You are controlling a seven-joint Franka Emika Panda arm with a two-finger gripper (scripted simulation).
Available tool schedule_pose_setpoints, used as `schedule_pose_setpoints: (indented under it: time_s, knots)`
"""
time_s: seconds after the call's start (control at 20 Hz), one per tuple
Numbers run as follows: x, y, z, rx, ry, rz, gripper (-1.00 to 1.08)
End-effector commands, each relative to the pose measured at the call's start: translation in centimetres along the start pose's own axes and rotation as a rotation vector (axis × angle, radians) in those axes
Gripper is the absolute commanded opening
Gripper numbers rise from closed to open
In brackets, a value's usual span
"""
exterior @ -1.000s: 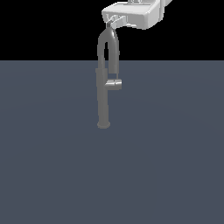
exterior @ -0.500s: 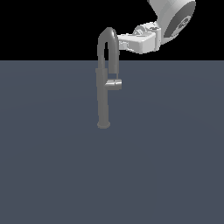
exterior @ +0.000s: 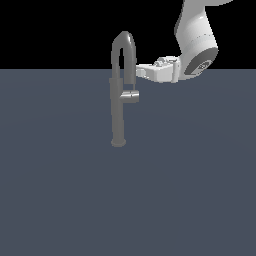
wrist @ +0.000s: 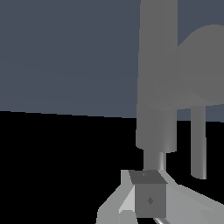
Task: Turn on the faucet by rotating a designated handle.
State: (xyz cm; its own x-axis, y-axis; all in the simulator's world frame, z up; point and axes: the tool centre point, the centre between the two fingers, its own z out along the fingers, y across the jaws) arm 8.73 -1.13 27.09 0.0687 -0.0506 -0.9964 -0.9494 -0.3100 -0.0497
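Note:
The faucet (exterior: 117, 115) is a slim grey column on a small round base, with a high arched spout (exterior: 124, 37). The handle (exterior: 129, 98), a short grey stub, juts from the column's middle toward the exterior view's right. My gripper (exterior: 139, 71) lies level, pointing at the spout's downturned side from the right, above the handle and close to the spout. In the wrist view its fingers (wrist: 148, 199) sit together, shut on nothing. Beyond them stand the column (wrist: 157, 87), the handle stub (wrist: 205, 65) and a thin rod (wrist: 198, 144) on it.
The white arm (exterior: 196, 50) reaches in from the exterior view's upper right. A flat dark blue-grey floor (exterior: 150, 200) lies under the faucet.
My gripper has come down from above the arch's top to its right side. The wrist has swung from pointing down to lying level.

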Motion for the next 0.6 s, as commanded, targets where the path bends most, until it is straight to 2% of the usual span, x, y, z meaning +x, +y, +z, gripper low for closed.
schedule_pose_setpoints:
  time_s: [0.0,0.25,0.55]
  knots:
    - [1.0,-0.3,0.0,0.027,-0.032,0.025,-1.0]
    - [2.2,-0.6,0.0,0.055,-0.065,0.051,-1.0]
    - [2.3,-0.6,0.0,0.056,-0.068,0.054,-1.0]
